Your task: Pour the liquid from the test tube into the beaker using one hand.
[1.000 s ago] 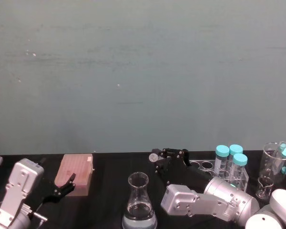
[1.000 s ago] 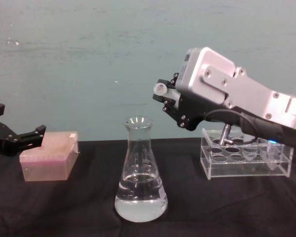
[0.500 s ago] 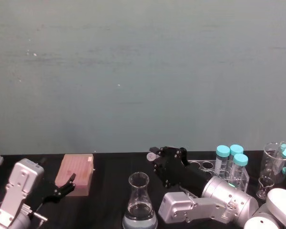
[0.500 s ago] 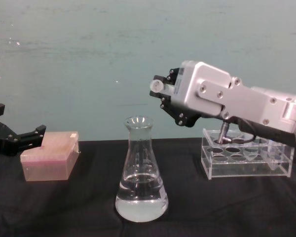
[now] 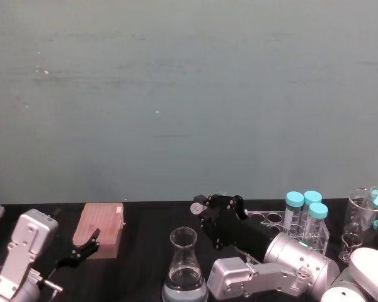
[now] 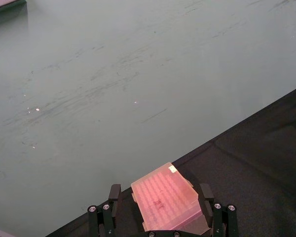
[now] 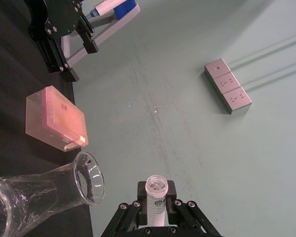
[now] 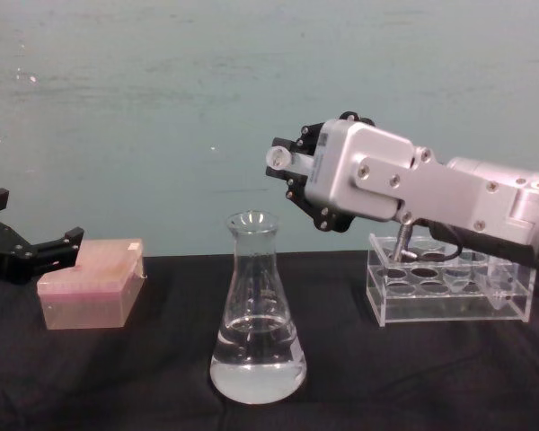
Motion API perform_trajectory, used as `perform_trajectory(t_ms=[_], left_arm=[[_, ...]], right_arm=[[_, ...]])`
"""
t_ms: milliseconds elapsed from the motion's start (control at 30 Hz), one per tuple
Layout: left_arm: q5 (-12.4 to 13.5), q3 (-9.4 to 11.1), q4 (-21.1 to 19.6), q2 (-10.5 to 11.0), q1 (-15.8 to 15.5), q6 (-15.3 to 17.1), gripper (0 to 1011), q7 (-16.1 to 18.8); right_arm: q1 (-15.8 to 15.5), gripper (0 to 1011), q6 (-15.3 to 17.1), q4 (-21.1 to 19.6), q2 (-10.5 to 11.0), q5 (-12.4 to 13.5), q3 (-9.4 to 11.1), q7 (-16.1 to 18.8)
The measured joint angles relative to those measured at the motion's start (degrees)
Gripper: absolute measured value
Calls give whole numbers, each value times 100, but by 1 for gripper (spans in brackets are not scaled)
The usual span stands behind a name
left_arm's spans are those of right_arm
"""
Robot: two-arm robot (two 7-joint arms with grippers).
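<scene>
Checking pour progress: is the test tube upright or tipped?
Tipped: test tube lies nearly sideways in the right gripper, higher than the beaker.

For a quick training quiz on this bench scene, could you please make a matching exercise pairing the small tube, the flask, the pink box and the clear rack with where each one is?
Things: 1 small tube; 2 flask; 3 pink box; 4 clear rack.
Places: A on the table beside the open left gripper; B mid-table, holding clear liquid; C in the air, gripped by the right gripper; D on the table's right side.
Pairs: 1-C; 2-B; 3-A; 4-D.
</scene>
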Motion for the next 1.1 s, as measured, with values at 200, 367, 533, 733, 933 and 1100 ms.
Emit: perform_trajectory(t_ms=[200,367,533,733,933,1100], left_arm=[[0,0,0,0,0,0,1000,0],[0,0,0,0,0,0,1000,0],[0,0,0,0,0,0,1000,0],[0,0,0,0,0,0,1000,0],[0,0,0,0,0,0,1000,0],[0,0,0,0,0,0,1000,1]], right_arm=[[24,216,-26,6,29,-114,-58,-83],[36,216,-41,8,52,-215,-96,-166],[62,216,-72,24,84,-366,-157,-300],[86,215,-94,29,120,-505,-216,-424],[122,216,-104,29,150,-635,-280,-538],[150,216,-105,32,173,-721,-325,-620]])
